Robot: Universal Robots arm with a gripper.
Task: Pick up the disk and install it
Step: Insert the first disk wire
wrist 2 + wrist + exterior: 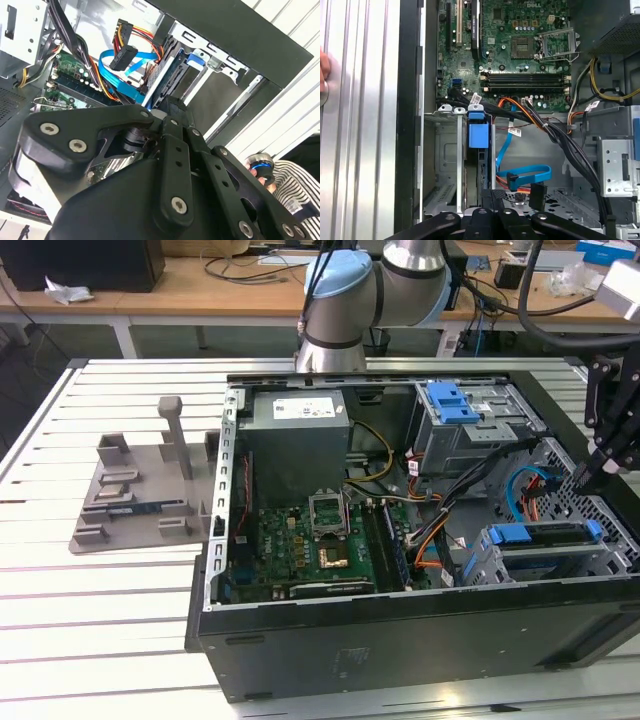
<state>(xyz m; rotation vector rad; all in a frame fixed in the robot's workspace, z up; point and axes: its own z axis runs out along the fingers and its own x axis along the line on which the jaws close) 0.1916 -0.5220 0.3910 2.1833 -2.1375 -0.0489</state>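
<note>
In the exterior view my gripper (598, 462) hangs at three o'clock, over the open computer case (400, 640); the disk (545, 545) sits in its bay at four o'clock, blue rails along its edge, just below me. In the second wrist view the disk (172, 82) lies at twelve o'clock, beside a blue ribbon cable (122, 75). In the first wrist view that cable (530, 175) loops near my linkage. Whether I am wide, narrow or holding anything, I cannot tell; my worry is snagging those cables.

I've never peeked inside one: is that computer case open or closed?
Open. The computer case lies on its side with no cover on top, so the motherboard and cables are exposed.
</note>
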